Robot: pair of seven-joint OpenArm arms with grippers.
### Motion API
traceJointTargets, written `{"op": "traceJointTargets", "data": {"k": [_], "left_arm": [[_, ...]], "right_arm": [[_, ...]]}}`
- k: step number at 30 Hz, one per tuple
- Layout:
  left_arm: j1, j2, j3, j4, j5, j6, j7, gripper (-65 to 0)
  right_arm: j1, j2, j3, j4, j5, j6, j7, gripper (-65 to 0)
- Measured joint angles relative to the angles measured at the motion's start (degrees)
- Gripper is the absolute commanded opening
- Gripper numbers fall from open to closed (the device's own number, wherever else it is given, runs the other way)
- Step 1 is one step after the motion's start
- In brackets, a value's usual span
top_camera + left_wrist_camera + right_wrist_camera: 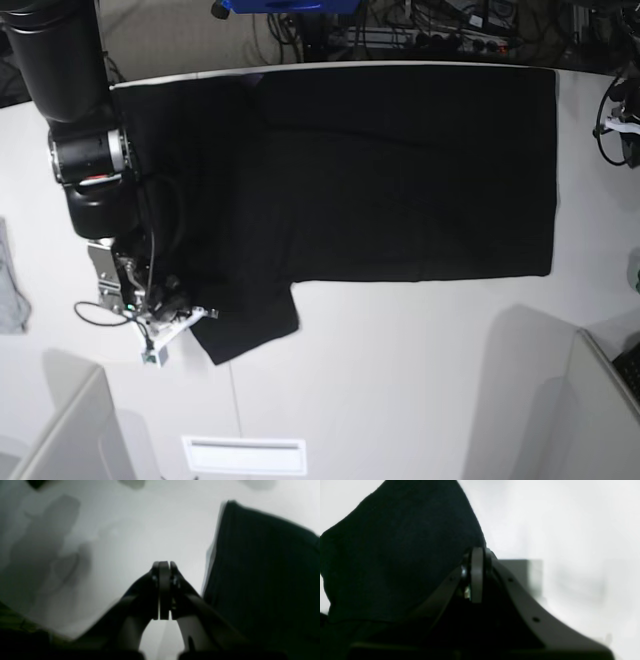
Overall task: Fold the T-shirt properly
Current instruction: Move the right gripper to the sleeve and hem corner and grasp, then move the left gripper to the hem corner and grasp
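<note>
Item: large black short-sleeved cloth T-shirt (400,170), plain side up, lying flat across far half of the pale worktop (400,390); near sleeve (245,325) sticks out toward the front edge.

Right gripper (195,318) is low at that sleeve's edge. In the wrist view its fingers (477,575) are pressed together with black cloth right against them; judged pinched on the sleeve hem, though the nip itself is hidden.

Left gripper (163,590): partly seen at right edge of base view. Its fingers (163,580) are near-touching, w/ nothing between them, hanging over bare worktop beside a shirt edge (262,567).

Step in hand, as judged: sleeve grab at start of fold; no fold made yet.

Next move calls for: lift the sleeve and carry it inward over the body w/o dragging the rest. Left arm needs a hold on its own side.

Also seen: small grey cloth (10,290) at worktop edge, well apart.
</note>
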Motion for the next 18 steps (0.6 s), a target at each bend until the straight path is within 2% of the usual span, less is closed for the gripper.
{"op": "traceJointTargets", "data": {"k": [3, 4, 6, 9, 11, 15, 18], "left_arm": [[-3.5, -1.7, 0.0, -2.5, -0.2, -0.1, -0.1, -30.3], [-5.8, -1.9, -0.1, -4.8, -0.1, 0.0, -0.3, -25.7], [-9.3, -2.9, 1.9, -10.1, 0.6, 0.7, -0.3, -21.1], [-14.0, -7.0, 9.6, -17.0, 5.8, 0.1, 0.1, -20.1], [-18.0, -8.0, 13.7, -20.4, 10.3, 0.0, -0.3, -20.1], [-24.0, -6.9, 15.0, -25.3, 17.9, -0.3, -0.2, -20.1], [-27.5, -6.5, 14.6, -28.5, 19.9, 0.3, -0.1, -20.1]], "right_arm": [[0.0, 0.0, 0.0, 0.0, 0.0, 0.2, 0.0, -65.0], [0.0, -0.1, 0.0, 0.0, 0.0, 0.2, 0.0, -65.0], [-0.2, 0.0, 0.0, 1.2, -0.1, 0.2, -0.7, -65.0], [-1.3, 0.0, 0.0, 4.0, -0.5, -0.1, -1.7, -65.0], [-2.0, -0.2, 0.0, 5.3, -0.5, -0.1, -2.4, -65.0], [-2.3, -0.3, 0.0, 6.3, -0.2, -0.1, -2.9, -65.0], [-2.4, -0.3, 0.0, 6.3, -0.2, -0.1, -2.7, -65.0]]}}
